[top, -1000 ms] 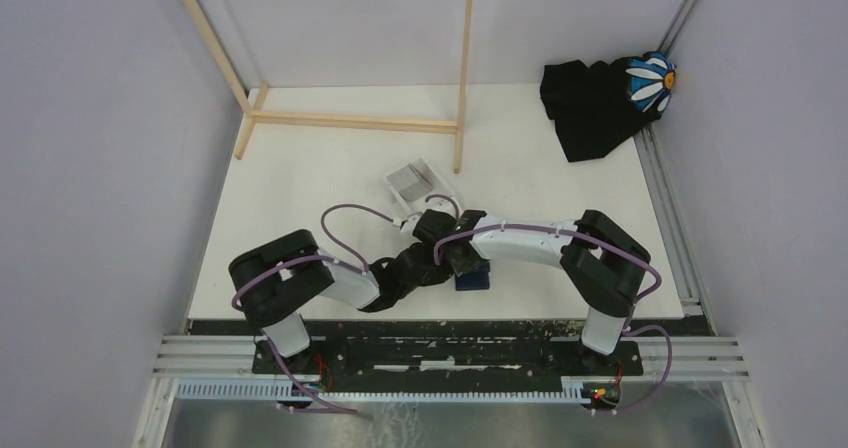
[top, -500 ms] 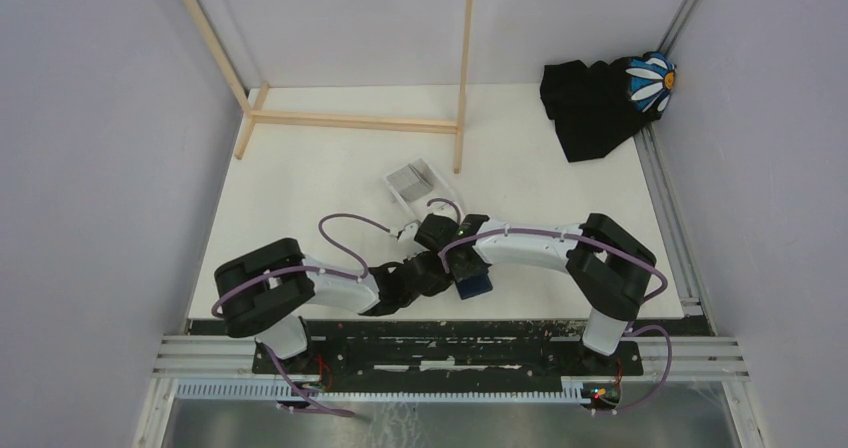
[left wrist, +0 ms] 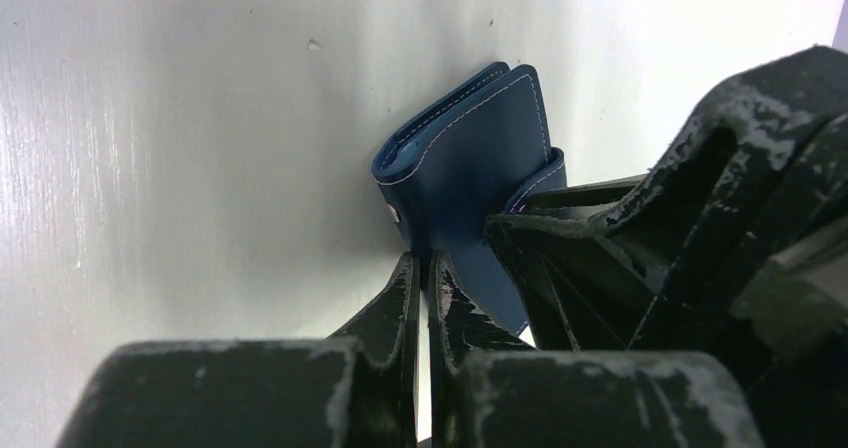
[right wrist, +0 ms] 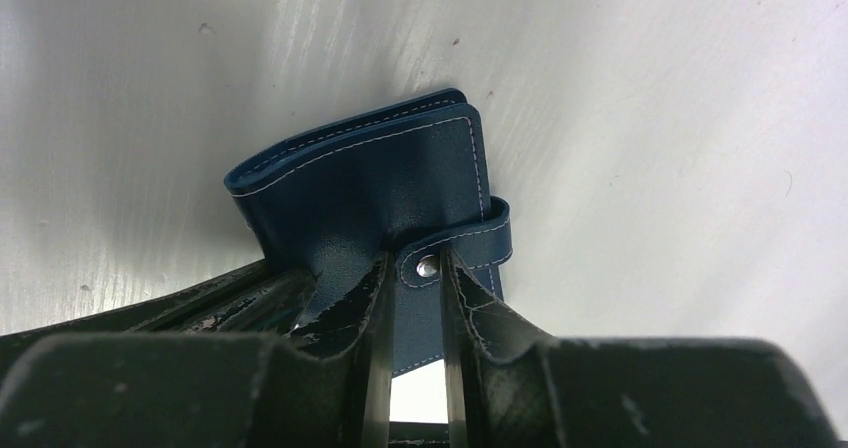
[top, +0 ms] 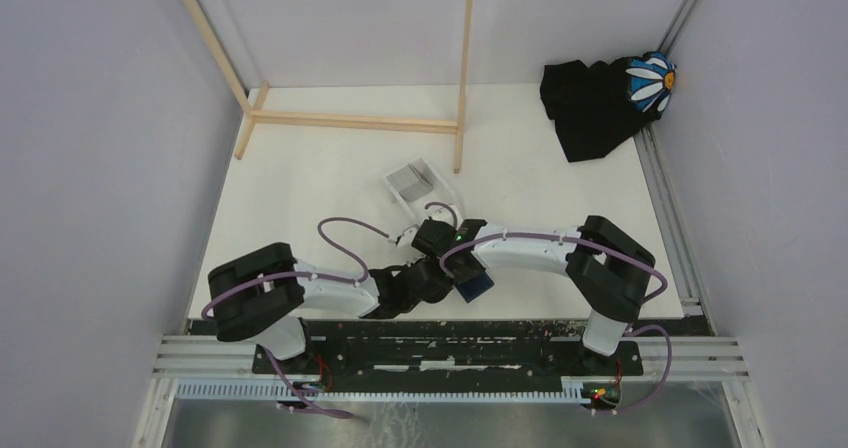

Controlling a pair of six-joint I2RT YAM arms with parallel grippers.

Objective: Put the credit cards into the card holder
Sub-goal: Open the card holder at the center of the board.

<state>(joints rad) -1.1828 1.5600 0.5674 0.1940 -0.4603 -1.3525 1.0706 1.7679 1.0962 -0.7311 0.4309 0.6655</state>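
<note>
From up top, the navy card holder (top: 478,282) sat near the front edge of the table (top: 320,188), right where both my arms met. On the left wrist cam, my left gripper (left wrist: 428,268) was squeezed nearly closed on the holder's cover edge. Right wrist cam, similar deal: my right gripper (right wrist: 415,260) was narrow too, pinching the snap strap (right wrist: 470,238).

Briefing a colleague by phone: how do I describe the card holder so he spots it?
On the white table, near the front edge, the left gripper and right gripper meet. The card holder is the folded navy wallet between them, with pale stitching and a snap strap, unlike the clear box.
</note>
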